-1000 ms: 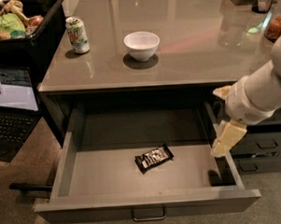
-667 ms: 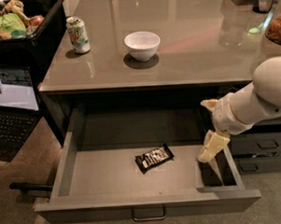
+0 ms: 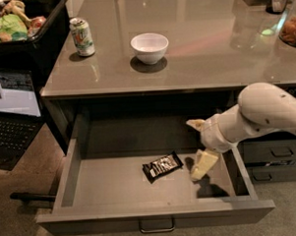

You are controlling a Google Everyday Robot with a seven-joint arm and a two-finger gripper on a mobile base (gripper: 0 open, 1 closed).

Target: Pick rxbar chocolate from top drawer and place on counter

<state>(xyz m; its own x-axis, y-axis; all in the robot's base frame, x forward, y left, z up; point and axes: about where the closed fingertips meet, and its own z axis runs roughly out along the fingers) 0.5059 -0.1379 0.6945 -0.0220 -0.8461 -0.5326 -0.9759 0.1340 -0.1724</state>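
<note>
Cream tool [image 3: 193, 148] inside grey top drawer [image 3: 111, 188], beside black white-printed rxbar chocolate [image 3: 162, 166]; grey-brown counter [image 3: 209, 58].

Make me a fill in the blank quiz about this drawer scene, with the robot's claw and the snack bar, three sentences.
1. The rxbar chocolate lies in the top drawer, which stands ____.
2. The claw hangs inside that drawer, on the picture's ____ side of the bar.
3. The bowl on the counter is ____ in colour.
Missing words: open; right; white.

White bowl [image 3: 149, 47] near soda can [image 3: 82, 36] — dark bin [image 3: 39, 48] of snacks, laptop [image 3: 13, 96] at left.
</note>
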